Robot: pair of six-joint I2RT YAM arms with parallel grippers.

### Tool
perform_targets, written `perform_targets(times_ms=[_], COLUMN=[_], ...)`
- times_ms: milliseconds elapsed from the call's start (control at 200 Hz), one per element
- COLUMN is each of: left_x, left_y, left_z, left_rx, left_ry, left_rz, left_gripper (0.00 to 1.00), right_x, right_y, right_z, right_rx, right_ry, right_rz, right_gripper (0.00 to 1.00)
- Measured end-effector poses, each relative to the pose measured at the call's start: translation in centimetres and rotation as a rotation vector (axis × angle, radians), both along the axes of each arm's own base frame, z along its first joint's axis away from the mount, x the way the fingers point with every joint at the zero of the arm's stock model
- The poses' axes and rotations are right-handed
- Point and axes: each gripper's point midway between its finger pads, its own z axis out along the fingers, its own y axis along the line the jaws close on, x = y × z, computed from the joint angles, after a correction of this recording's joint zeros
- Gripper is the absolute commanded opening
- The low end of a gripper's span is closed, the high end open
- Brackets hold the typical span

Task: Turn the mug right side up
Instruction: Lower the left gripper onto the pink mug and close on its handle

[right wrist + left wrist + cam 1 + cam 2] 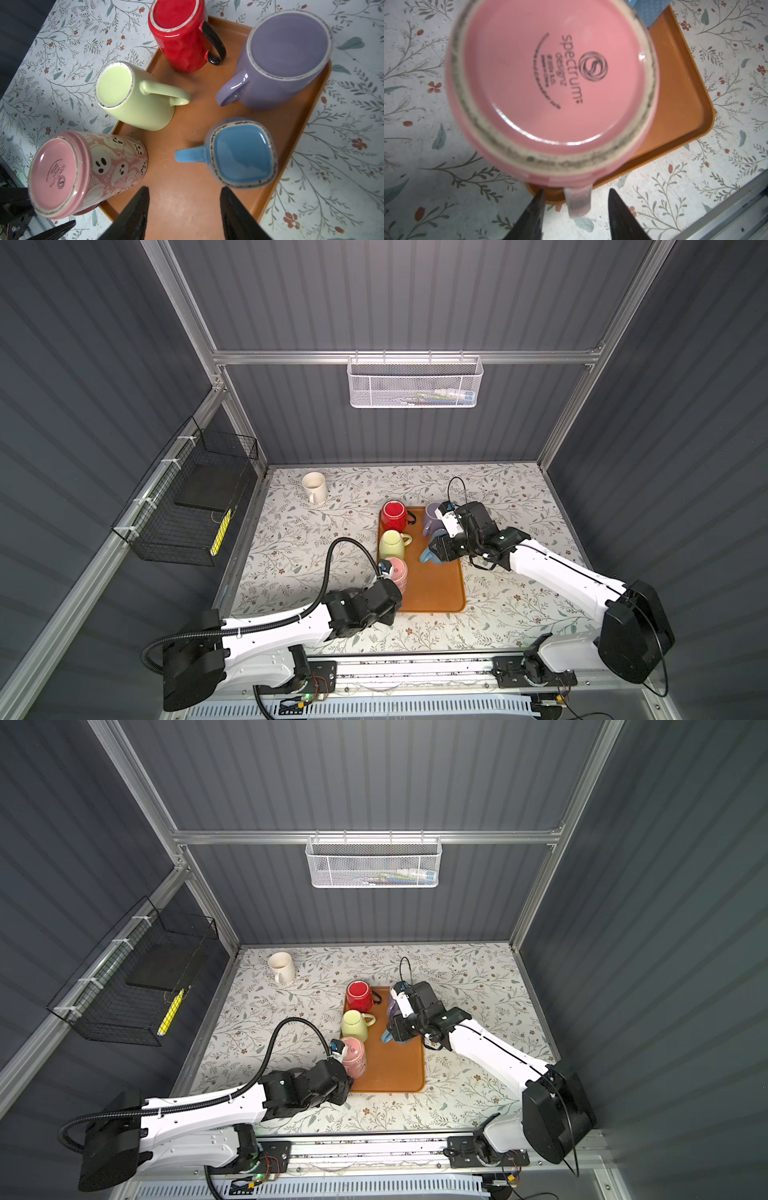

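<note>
A pink ghost-print mug (550, 83) (83, 172) stands upside down on the near-left corner of the orange tray (436, 593) in both top views. Its handle (578, 199) sticks out past the tray's edge. My left gripper (576, 190) is open, one finger on each side of that handle with a gap on both sides. My right gripper (185, 188) hangs open over bare tray, just beside an upside-down blue mug (241, 153). Nothing sits between its fingers.
Also bottom-up on the tray are a red mug (394, 515), a yellow-green mug (392, 544) and a purple mug (432, 518). A cream mug (314, 487) stands upright at the table's back left. A black wire basket (187, 506) hangs on the left wall.
</note>
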Motion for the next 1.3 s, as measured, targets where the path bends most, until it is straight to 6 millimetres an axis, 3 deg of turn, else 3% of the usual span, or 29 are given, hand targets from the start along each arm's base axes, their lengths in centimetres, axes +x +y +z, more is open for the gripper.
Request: perform_targets(times_ms=[425, 720, 1301], left_x=[0.5, 0.4, 0.8], left_y=[0.5, 0.7, 0.7], left_z=[-2.6, -2.9, -3.1], left_rx=[0.064, 0.077, 0.121], left_ry=[-0.011, -0.002, 0.002], left_rz=[0.032, 0.037, 0.057], left_gripper=[0.44, 0.39, 0.12], right_x=[0.0, 0.0, 0.2], right_y=[0.0, -0.2, -0.8], right_z=[-0.3, -0.8, -2.3], right_rx=[0.003, 0.008, 0.012], right_ry=[0.0, 0.006, 0.029], right_rz=[-0.004, -0.016, -0.038], right_gripper=[0.56, 0.56, 0.56])
